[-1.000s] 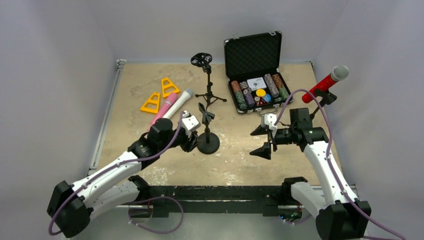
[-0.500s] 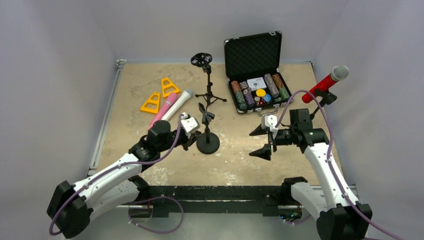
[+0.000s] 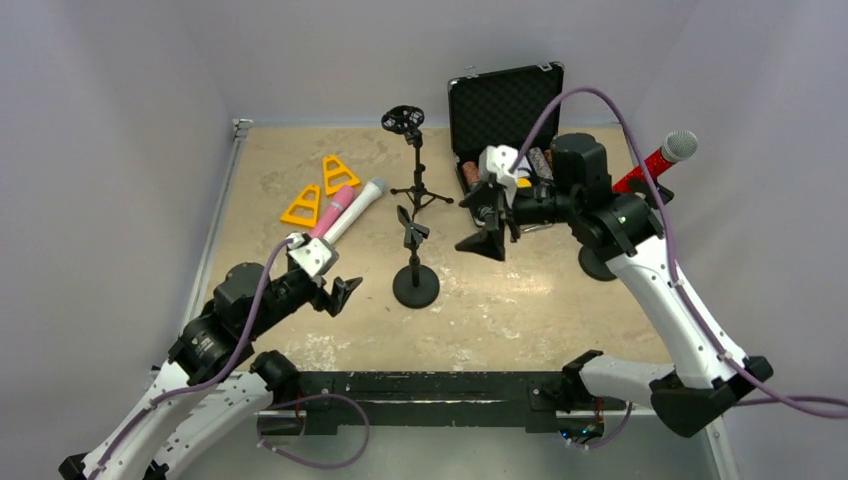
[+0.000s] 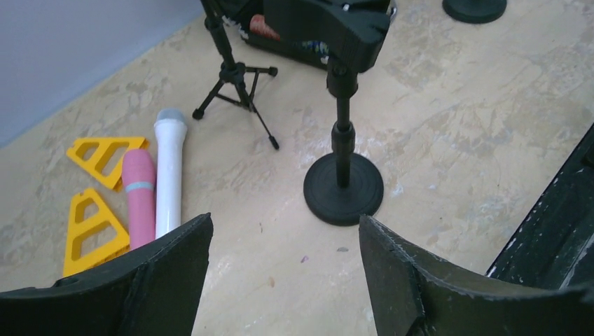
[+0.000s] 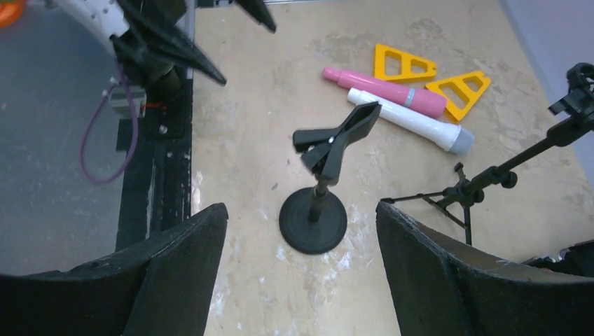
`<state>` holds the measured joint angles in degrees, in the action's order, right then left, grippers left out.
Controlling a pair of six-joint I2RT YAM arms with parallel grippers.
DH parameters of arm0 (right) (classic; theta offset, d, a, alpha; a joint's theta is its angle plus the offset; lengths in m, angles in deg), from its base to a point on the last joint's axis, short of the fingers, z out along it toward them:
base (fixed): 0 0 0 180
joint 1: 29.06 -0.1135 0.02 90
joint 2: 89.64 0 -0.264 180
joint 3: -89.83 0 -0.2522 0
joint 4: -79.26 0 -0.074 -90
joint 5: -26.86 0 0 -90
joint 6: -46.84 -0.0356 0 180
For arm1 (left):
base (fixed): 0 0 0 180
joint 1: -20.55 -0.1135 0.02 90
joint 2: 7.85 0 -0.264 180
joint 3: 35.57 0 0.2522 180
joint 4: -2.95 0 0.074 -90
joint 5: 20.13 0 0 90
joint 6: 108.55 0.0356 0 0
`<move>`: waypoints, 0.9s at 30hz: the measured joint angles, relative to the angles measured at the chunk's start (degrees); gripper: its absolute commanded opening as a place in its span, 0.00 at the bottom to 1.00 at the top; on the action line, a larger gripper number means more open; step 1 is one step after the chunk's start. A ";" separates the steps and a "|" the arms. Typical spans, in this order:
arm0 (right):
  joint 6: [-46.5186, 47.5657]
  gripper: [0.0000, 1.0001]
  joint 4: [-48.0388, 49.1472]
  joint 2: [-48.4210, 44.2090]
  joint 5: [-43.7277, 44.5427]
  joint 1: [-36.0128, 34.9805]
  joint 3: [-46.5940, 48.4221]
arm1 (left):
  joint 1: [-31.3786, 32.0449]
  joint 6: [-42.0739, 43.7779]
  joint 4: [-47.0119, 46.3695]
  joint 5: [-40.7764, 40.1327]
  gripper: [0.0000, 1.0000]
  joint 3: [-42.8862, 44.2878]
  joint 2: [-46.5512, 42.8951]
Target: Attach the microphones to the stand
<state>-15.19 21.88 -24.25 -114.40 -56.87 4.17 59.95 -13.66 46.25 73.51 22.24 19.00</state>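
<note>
The red glitter microphone [image 3: 655, 158] sits in the clip of a stand [image 3: 598, 265] at the right. The white microphone [image 3: 355, 208] and the pink microphone [image 3: 328, 215] lie side by side on the table at the left; they also show in the left wrist view [image 4: 168, 175] [image 4: 140, 196] and the right wrist view [image 5: 410, 122] [image 5: 385, 87]. A round-base stand [image 3: 415, 285] with an empty clip [image 3: 411, 225] stands mid-table. A tripod stand [image 3: 420, 190] stands behind it. My left gripper [image 3: 338, 293] is open and empty, left of the round base. My right gripper [image 3: 478, 222] is open and empty, raised right of the tripod.
An open case [image 3: 505, 110] of poker chips stands at the back right. Two yellow triangular pieces [image 3: 320, 190] lie by the two microphones. A black rail [image 3: 430, 385] runs along the near edge. Walls close in on three sides.
My left gripper has let go of the round-base stand's pole and pulled back to the left. My right arm has risen and swung toward the back, near the case.
</note>
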 measured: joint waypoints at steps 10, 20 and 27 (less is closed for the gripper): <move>-26.12 0.83 8.66 15.82 32.28 -16.39 18.10 | 0.00 -0.35 3.21 -7.32 0.81 -6.99 -4.57; -31.89 0.74 9.90 24.65 50.86 -22.25 17.94 | 0.00 -0.28 3.17 -8.41 0.81 -6.99 -5.77; -31.63 0.55 10.62 24.76 55.32 -24.85 12.74 | -0.02 0.26 3.17 -8.44 0.81 -7.06 -7.08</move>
<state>-46.82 32.50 0.51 -59.08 -81.72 16.91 59.93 -13.40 49.42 65.08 15.18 11.92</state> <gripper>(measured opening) 0.668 0.806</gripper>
